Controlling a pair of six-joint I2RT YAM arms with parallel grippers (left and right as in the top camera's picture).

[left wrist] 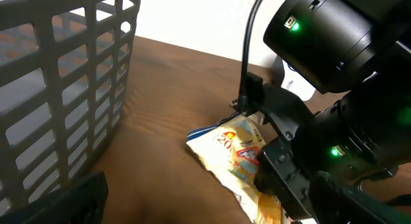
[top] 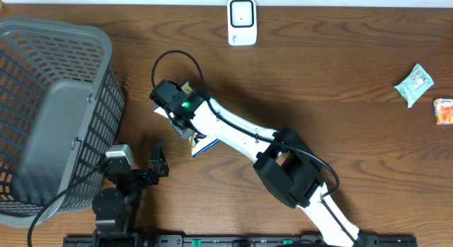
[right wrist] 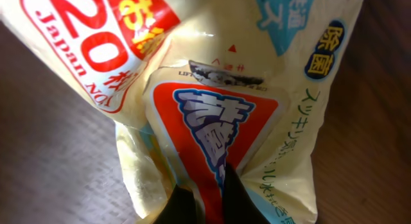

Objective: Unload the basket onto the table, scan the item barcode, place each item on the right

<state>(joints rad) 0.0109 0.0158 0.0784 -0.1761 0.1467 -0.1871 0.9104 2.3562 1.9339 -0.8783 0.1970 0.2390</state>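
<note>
Six entries, listed across the bench from left to right. One: grey plastic lattice basket, far left, its slatted wall filling the left of the left wrist view. Two: left end effector, just right of the basket's lower corner and near the front edge, fingers spread wide apart. Three: pouch, the item for scanning, left of centre on the bench, right of the basket and apart from it. It is pale yellow film with a white patch bearing red numerals, a red triangle with blue-and-white characters, and blue print, crumpled and low on the wood. Four: right end effector, black with a green light, its arm reaching in from the lower right. It sits directly over the pouch, which shows on either side of it, mostly at its lower right. In the right wrist view its two dark fingers are drawn together, pinching the pouch film at the bottom of the frame, with the rest of the pouch stretching away ahead of them. Five: white scanner, at the rear edge, beyond the pouch and slightly right of it, well apart. Six: two small items at the far right, a mint-green packet and an orange packet, near each other.
</note>
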